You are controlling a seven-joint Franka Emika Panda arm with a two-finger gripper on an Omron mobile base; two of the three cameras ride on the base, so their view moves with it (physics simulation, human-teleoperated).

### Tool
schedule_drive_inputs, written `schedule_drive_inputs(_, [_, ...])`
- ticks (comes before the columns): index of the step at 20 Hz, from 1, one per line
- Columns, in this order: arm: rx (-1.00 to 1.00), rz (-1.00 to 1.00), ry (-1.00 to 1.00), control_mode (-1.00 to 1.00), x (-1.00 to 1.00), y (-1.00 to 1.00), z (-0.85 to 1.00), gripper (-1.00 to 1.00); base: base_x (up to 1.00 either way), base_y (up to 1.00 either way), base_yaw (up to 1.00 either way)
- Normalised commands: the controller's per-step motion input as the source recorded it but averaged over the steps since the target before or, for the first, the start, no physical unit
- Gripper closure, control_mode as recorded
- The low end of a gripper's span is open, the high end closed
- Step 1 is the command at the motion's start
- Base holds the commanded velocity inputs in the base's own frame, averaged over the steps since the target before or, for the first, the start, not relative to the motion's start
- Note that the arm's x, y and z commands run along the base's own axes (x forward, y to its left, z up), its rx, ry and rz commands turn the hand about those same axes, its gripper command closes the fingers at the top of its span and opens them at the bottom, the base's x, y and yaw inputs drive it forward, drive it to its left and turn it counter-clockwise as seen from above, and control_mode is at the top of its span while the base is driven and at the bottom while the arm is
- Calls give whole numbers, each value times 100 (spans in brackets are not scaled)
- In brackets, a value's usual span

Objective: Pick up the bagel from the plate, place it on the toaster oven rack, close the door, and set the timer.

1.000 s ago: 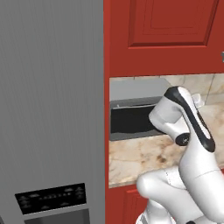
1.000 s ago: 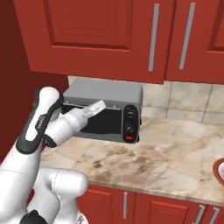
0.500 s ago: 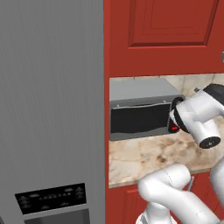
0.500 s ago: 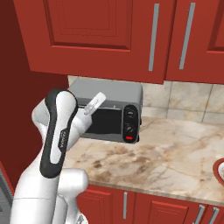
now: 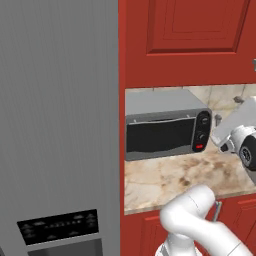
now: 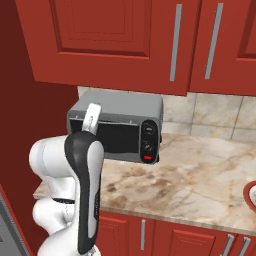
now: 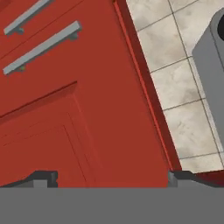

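The grey toaster oven (image 5: pixel 165 131) (image 6: pixel 120 125) stands on the marble counter under the red cabinets. Its door (image 5: pixel 159 136) (image 6: pixel 120 139), a dark glass panel, stands upright and shut. The rack is hidden behind it. The bagel is out of view. A red-rimmed plate (image 6: pixel 251 192) peeks in at the far right edge of the counter. My gripper (image 7: pixel 111 177) is open with nothing between its tips. It points up at the red cabinet doors and tiled wall, with a grey corner of the oven (image 7: pixel 212 65) beside it.
A tall grey fridge (image 5: pixel 57 125) fills the left. Two dark knobs and a red button (image 5: pixel 202 133) (image 6: pixel 147 144) sit on the oven's right panel. My arm's elbow (image 6: pixel 85 170) rises in front of the oven's left half. Marble counter (image 6: pixel 200 175) stretches to the right.
The arm has pulled back from the oven and the hand has turned upward. The gripper has stayed open. The oven has not moved.
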Motion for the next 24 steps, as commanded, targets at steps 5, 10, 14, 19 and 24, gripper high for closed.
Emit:
schedule_drive_inputs(5, [-34,10,-38,-100,-60,3,94,-100,0,0,0])
schedule_drive_inputs(10, [-44,6,-40,-100,-33,1,74,-100,0,0,0])
schedule_drive_inputs(14, [-67,-1,-27,-100,6,1,8,-100,0,0,0])
schedule_drive_inputs(19, [-79,-12,-11,-100,21,0,-6,-100,0,0,0])
schedule_drive_inputs(24, [-70,-17,0,-100,4,-1,-1,-100,0,0,0])
